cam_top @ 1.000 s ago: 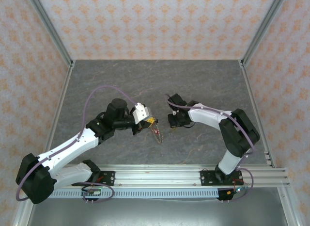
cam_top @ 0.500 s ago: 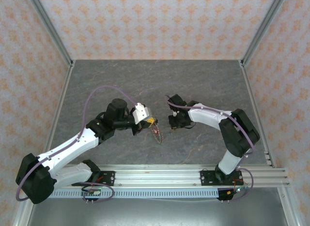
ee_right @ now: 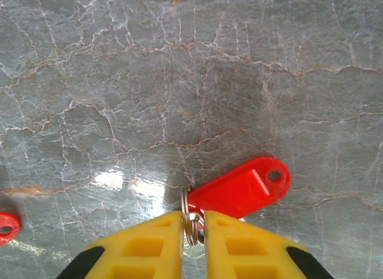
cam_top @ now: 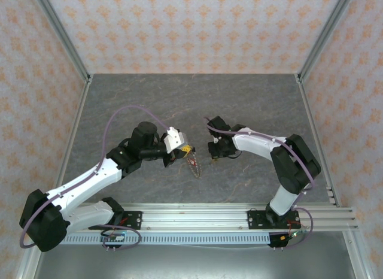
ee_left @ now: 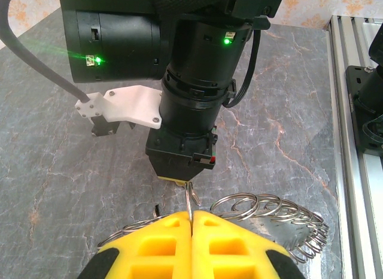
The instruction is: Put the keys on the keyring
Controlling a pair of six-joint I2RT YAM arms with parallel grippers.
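My left gripper (ee_left: pixel 192 216) is shut on the thin grey wire of the keyring (ee_left: pixel 189 198), which stands up between the yellow fingertips. Several small split rings (ee_left: pixel 281 210) hang along the hoop to the right. In the top view the left gripper (cam_top: pixel 187 151) and right gripper (cam_top: pixel 212 152) face each other mid-table, the keyring (cam_top: pixel 194 165) dangling below the left one. My right gripper (ee_right: pixel 192 214) is slightly open around the little ring of a red-tagged key (ee_right: pixel 242 186), whose tag lies against the grey table. Another red tag (ee_right: pixel 6 225) peeks in at the left edge.
The right arm's black wrist (ee_left: pixel 197 81) hangs close in front of the left gripper. An aluminium rail (cam_top: pixel 197 216) runs along the near edge of the table, and patterned walls (cam_top: pixel 191 27) close in the other sides.
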